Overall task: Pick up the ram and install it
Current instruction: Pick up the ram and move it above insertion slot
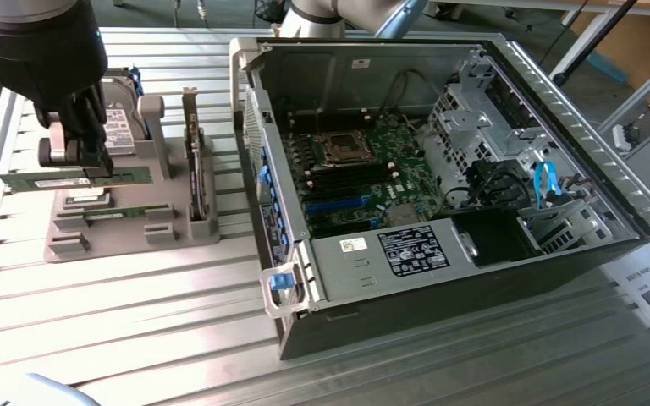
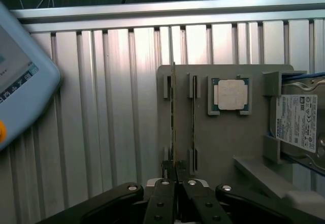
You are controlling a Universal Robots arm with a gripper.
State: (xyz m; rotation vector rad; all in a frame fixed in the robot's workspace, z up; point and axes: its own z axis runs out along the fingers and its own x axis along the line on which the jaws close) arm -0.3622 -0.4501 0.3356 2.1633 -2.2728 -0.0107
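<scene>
Surface: a slatted aluminium table (image 1: 133,338) carries a grey holder (image 1: 122,241) at the exterior view's left and an open computer case (image 1: 415,279) at its right.
Tool: the gripper (image 1: 85,165) hangs over the holder with its fingers closed tight on the thin green board.
Ram: the ram (image 1: 43,181) is held in the fingers, lying level and lengthwise. It seems raised just above the holder's slots, well apart from the case.
Wrist view: the ram (image 2: 173,122) shows edge-on as a thin line running away from the fingertips. A second stick (image 2: 193,117) sits in the slot just beside it.
Neighbours: the silver processor (image 2: 231,94) and the hard drive (image 2: 299,122) rest in their own places on the holder.
Done: judging by the grip and the gap beneath the board, the pick-up looks complete or nearly so.
Left: the motherboard (image 1: 359,169) inside the case has not yet received this ram, so the carry across and the seating are undone.
</scene>
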